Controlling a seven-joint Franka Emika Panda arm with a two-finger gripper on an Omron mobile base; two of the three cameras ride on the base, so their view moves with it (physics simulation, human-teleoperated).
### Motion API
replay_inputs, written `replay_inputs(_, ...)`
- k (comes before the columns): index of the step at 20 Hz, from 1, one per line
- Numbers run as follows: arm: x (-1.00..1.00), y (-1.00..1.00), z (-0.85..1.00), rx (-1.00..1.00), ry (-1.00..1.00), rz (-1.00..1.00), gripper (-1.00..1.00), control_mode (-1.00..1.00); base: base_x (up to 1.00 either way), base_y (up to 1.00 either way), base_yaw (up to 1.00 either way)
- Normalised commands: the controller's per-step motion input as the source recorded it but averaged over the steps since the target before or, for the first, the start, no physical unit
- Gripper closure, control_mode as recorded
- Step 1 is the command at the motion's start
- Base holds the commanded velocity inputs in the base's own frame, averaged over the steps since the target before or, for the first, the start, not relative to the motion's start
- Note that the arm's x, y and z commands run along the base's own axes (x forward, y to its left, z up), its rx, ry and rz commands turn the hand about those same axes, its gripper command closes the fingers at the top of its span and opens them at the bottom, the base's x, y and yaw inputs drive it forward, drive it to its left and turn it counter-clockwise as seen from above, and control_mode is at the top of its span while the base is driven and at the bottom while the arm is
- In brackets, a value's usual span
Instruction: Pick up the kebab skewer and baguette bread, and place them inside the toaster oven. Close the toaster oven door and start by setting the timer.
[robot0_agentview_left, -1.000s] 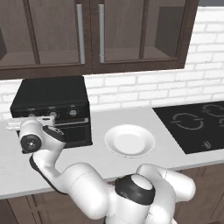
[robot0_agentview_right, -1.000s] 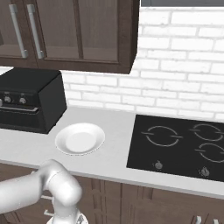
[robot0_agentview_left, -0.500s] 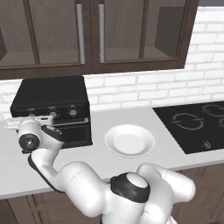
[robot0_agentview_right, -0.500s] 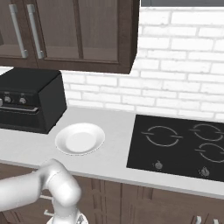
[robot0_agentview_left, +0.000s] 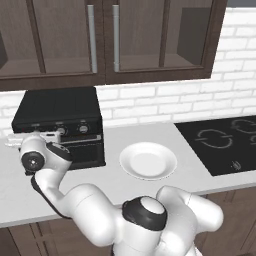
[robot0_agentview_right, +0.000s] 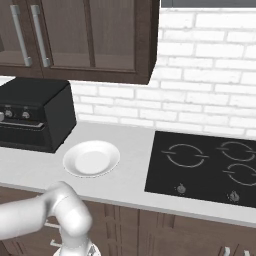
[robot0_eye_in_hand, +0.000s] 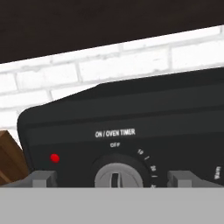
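The toaster oven (robot0_agentview_left: 59, 111) stands black and boxy at the back left of the counter, also seen as the toaster oven (robot0_agentview_right: 35, 107) from the right side. The toaster oven door (robot0_agentview_left: 82, 152) is up against the oven's front. My gripper (robot0_agentview_left: 31, 137) is held against the left end of the knob panel. Close up, the gripper (robot0_eye_in_hand: 112, 179) is open, its fingertips (robot0_eye_in_hand: 40, 178) standing wide on either side of the timer knob (robot0_eye_in_hand: 114, 176), whose pointer sits under OFF. A red lamp (robot0_eye_in_hand: 54, 158) glows beside the knob. The kebab skewer and baguette bread are hidden.
An empty white plate (robot0_agentview_left: 148, 161) lies right of the oven. A black cooktop (robot0_agentview_left: 225, 142) covers the counter's right end. Dark wall cabinets (robot0_agentview_left: 105, 37) hang above over a white brick wall. Something brown and wooden (robot0_eye_in_hand: 8, 155) shows left of the oven.
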Motion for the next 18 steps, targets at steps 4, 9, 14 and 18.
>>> replay_inputs(4, 0.06, 0.0, -0.04, 0.0, 0.0, 0.0, -1.0, -1.0, 0.0, 0.0, 0.0)
replay_inputs(9, 0.0, 0.0, -0.04, 0.0, 0.0, 0.0, -1.0, -1.0, 0.0, 0.0, 0.0)
replay_inputs(14, 0.0, 0.0, -0.07, 0.0, -0.02, 0.0, -1.0, -1.0, 0.0, 0.0, 0.0)
replay_inputs(18, 0.0, 0.0, -0.04, 0.0, -0.01, 0.0, -1.0, -1.0, 0.0, 0.0, 0.0)
